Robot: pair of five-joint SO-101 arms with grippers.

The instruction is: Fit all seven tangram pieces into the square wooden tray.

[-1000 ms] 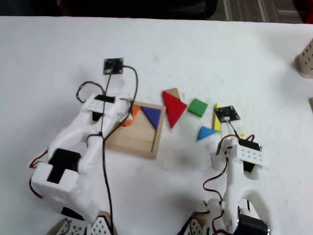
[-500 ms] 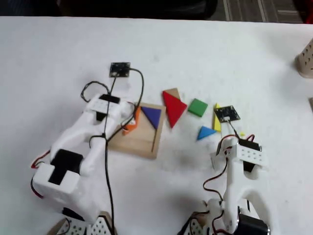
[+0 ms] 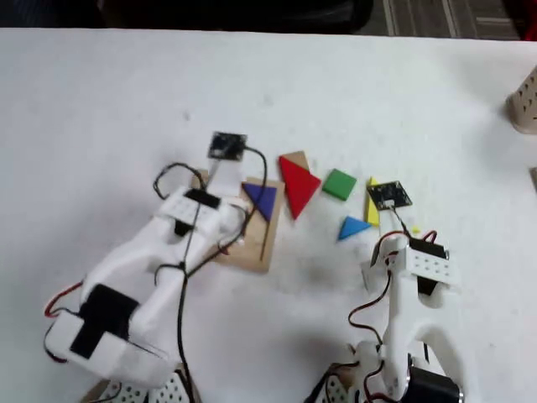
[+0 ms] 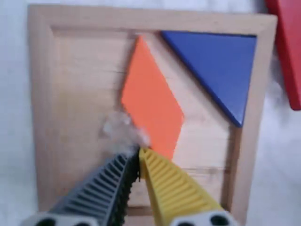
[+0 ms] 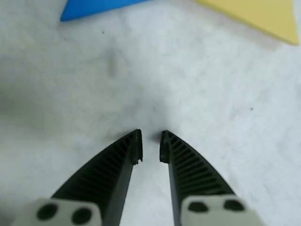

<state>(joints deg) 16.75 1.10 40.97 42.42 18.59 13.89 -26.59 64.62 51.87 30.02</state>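
Note:
The square wooden tray (image 4: pixel 40 94) holds an orange parallelogram (image 4: pixel 151 110) lying flat beside a dark blue triangle (image 4: pixel 214 66). My left gripper (image 4: pixel 139 151) is shut, its tips resting at the near corner of the orange parallelogram. In the high view the left arm (image 3: pixel 180 231) covers most of the tray (image 3: pixel 252 252); the dark blue triangle (image 3: pixel 262 200) shows. Right of the tray lie a red triangle (image 3: pixel 298 185), a brown piece (image 3: pixel 295 158), a green square (image 3: pixel 339 184), a yellow triangle (image 3: pixel 372 201) and a light blue triangle (image 3: pixel 353 227). My right gripper (image 5: pixel 150 141) hovers narrowly open over bare table.
The red triangle (image 4: pixel 287 47) lies just past the tray's rim. The light blue triangle (image 5: pixel 99 7) and the yellow triangle (image 5: pixel 254 16) lie a little ahead of the right gripper. A pegged wooden object (image 3: pixel 524 101) stands at the table's far right edge.
The left arm has swung right over the tray, turning and shifting the orange parallelogram a little beside the dark blue triangle. The right arm has not moved.

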